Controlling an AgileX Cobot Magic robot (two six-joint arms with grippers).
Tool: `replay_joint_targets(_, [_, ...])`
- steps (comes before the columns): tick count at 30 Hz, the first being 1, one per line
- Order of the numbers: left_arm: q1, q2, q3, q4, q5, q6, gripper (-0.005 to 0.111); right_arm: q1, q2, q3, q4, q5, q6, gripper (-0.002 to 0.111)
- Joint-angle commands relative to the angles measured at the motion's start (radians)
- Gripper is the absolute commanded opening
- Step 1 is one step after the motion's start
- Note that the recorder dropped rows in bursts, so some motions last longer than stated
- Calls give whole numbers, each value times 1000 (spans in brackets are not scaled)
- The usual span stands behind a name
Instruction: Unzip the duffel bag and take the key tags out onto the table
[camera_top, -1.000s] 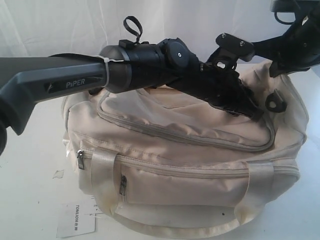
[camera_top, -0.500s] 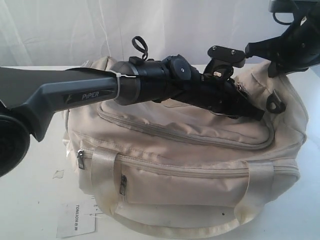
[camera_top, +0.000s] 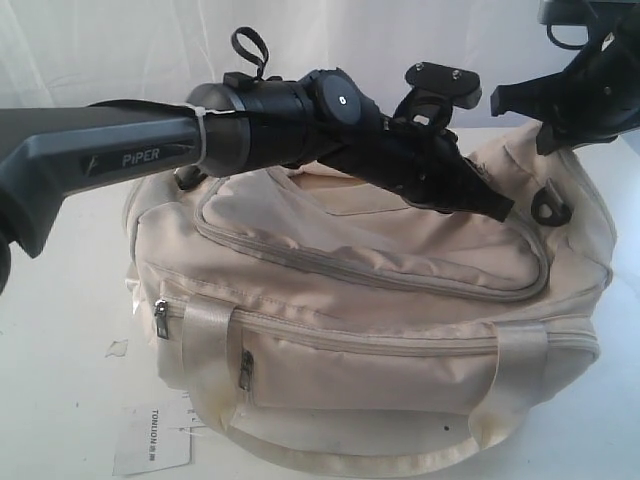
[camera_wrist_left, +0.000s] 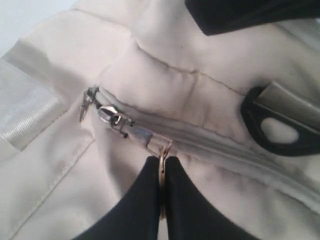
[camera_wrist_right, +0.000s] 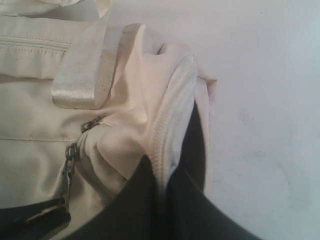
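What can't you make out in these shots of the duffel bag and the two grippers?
- The key tags: in no view; the zipped duffel bag hides its inside.
- The left gripper on the zipper pull: exterior view, hidden under the gripper itself.
- Where the right gripper pinches the bag: exterior view, behind the bag's end.
- Print on the paper label: exterior view, too small.

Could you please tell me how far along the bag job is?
Nothing finished yet: the bag's zip looks closed. In hand: the left gripper is shut on the zip pull, and the right gripper pinches the bag's end seam. Left: pull the zip open, take out the key tags, not in view, and lay them on the table.
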Motion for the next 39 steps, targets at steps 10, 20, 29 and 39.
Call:
replay_joint_targets(10, [2,-54,-2,-14,130,-138,0,-2,-12,2,0,-19,-3,0])
replay_joint_targets(20, [-29,-55,-2,-35,173,-140,0,-2,-12,2,0,-19,-3,0])
replay_joint_targets(29, [-43,-55,-2,-50,200,-140,0,-2,-12,2,0,-24,-3,0])
replay_joint_targets(39, [-62,-80,-2,-54,223,-140,0,-2,-12,2,0,-28,30,0])
